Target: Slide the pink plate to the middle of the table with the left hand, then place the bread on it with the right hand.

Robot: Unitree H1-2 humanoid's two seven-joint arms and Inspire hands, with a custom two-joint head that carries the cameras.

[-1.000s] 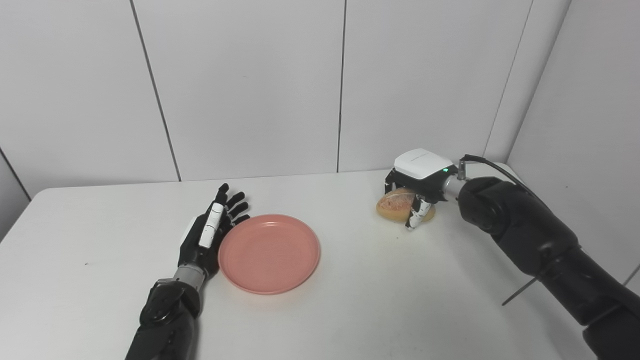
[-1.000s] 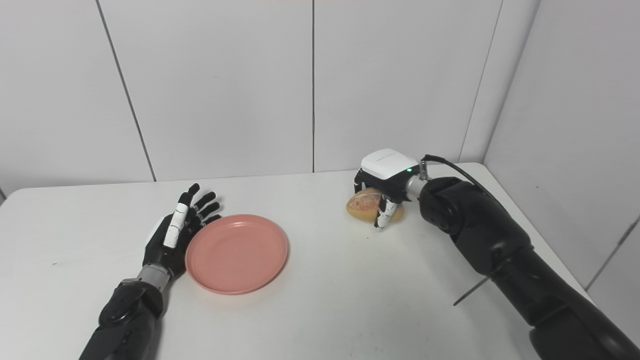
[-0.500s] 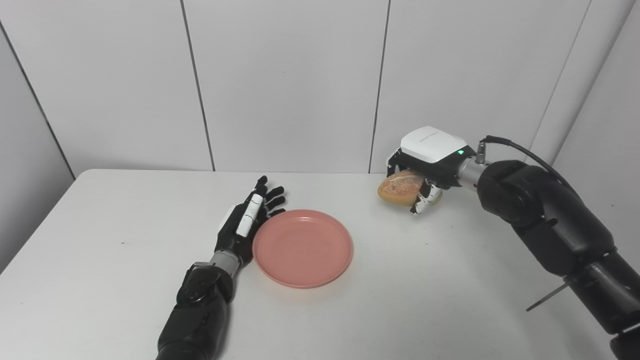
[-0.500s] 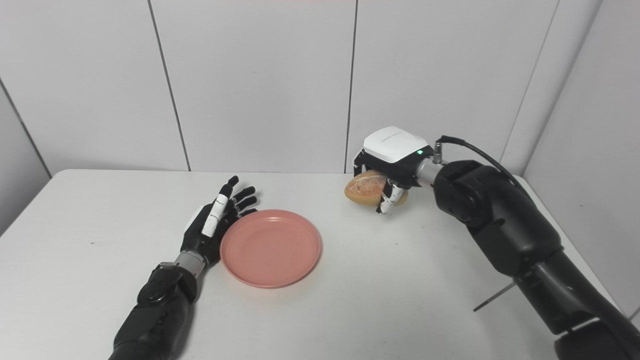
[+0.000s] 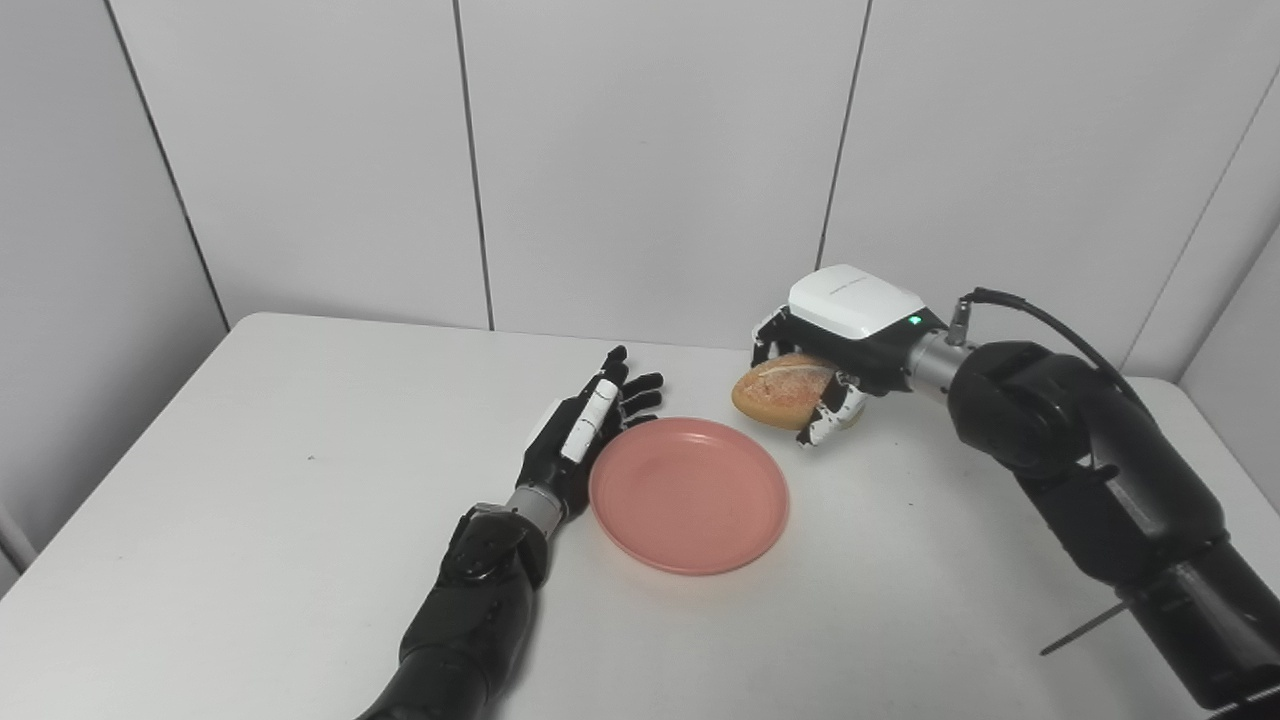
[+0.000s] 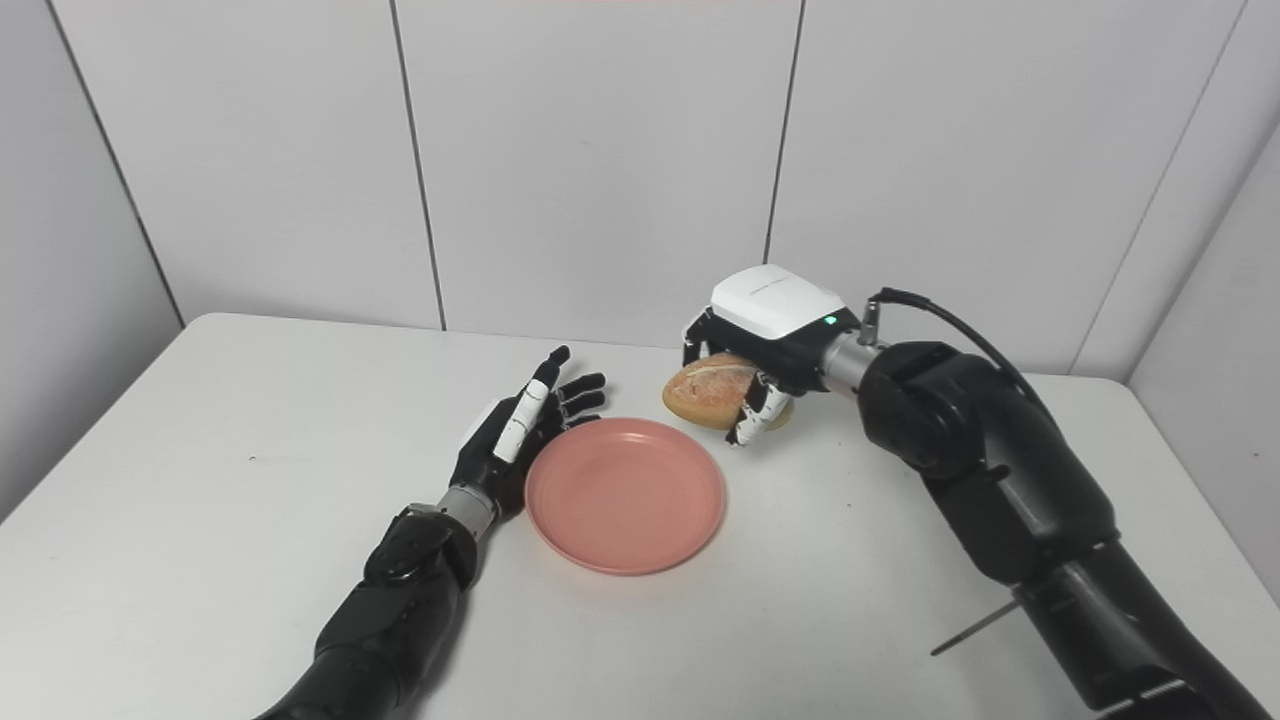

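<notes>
The pink plate (image 5: 689,494) is sitting mid-frame, seemingly touching the flat, spread-fingered left hand (image 5: 585,437). The right hand (image 5: 835,345) is clasping the bread (image 5: 780,390) just upper right of it; placing remains.

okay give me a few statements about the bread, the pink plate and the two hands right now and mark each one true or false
1. The right hand holds the bread. True.
2. The bread lies on the pink plate. False: it is held above the table, beside the plate's far right rim.
3. The left hand is open beside the plate's left edge. True.
4. The plate is upside down. False: it sits right way up and empty.
</notes>
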